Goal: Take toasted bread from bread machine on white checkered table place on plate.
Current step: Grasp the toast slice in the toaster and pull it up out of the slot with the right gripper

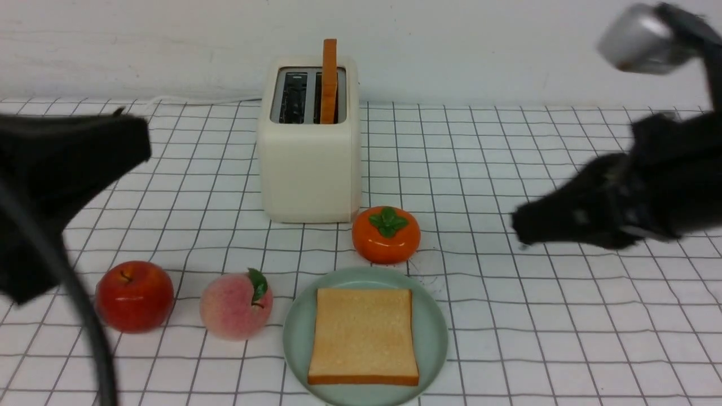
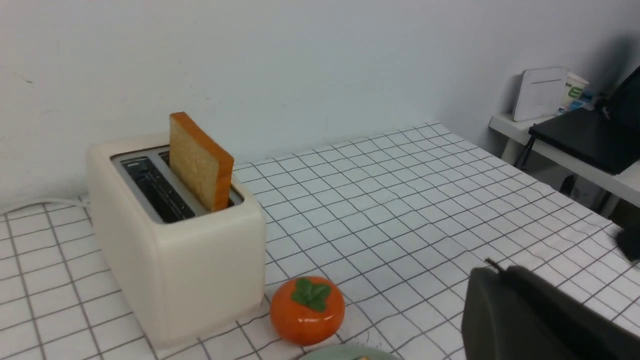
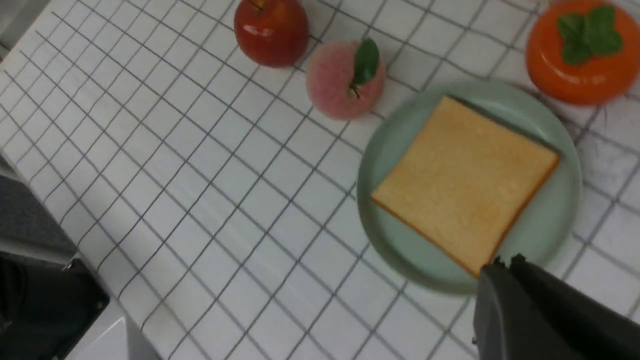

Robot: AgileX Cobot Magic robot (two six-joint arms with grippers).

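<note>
The cream-white bread machine point(image 1: 309, 169) stands at the back of the white checkered table point(image 1: 507, 141). One slice of toasted bread point(image 1: 329, 79) stands upright in its right slot point(image 2: 200, 160); the left slot is empty. A second slice point(image 1: 364, 335) lies flat on the mint-green plate point(image 1: 434, 332) at the front point(image 3: 465, 182). My left gripper point(image 1: 141, 141) hangs left of the bread machine, shut and empty point(image 2: 492, 270). My right gripper point(image 1: 519, 225) is shut and empty, to the right of the plate point(image 3: 505, 262).
An orange persimmon point(image 1: 386, 234) sits between the bread machine and the plate. A peach point(image 1: 237, 304) and a red apple point(image 1: 134, 296) lie left of the plate. A side shelf point(image 2: 575, 150) with a black item stands beyond the table's right edge.
</note>
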